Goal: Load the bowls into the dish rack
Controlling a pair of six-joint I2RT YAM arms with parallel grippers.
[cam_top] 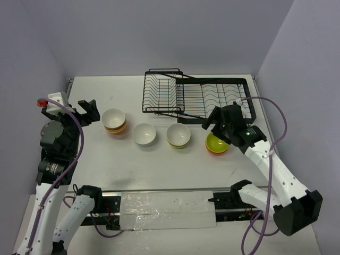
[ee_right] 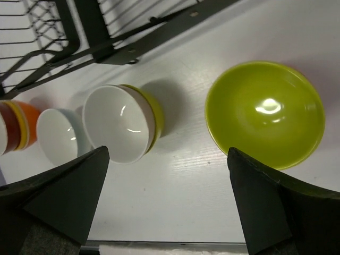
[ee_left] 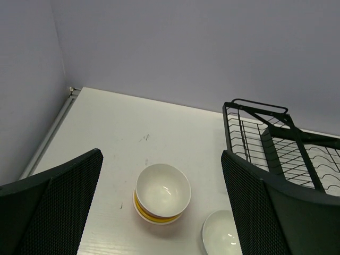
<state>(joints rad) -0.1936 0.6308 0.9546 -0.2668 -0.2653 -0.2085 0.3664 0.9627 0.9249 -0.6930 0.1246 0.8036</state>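
The white table (cam_top: 159,170) is carrying everything, its surface showing a faint wood-grain texture. At its far side the dish rack (cam_top: 196,98) is sitting: thin black wire, a rectangular tray frame lined with curved prongs and a taller ribbed basket section at its left end. All the bowls are lying on the table in a row just in front of the rack.

The right gripper (ee_right: 167,153) is hanging over the right end of that row, its jaws spread wide and gripping nothing. The left gripper (ee_left: 162,155) is hovering at the left end, likewise wide apart and empty, its pads (ee_left: 64,207) showing a fine dotted mesh.

Rightmost, the lime-green bowl (ee_right: 265,114) is resting upright, round and glossy, nested in an orange bowl. Beside it a white bowl nested in a yellow-green one (ee_right: 122,125) is standing, then a plain white bowl (cam_top: 144,134). Leftmost, a nested stack (ee_left: 162,194) is sitting with a white bowl on top and yellow and orange rims banding below.
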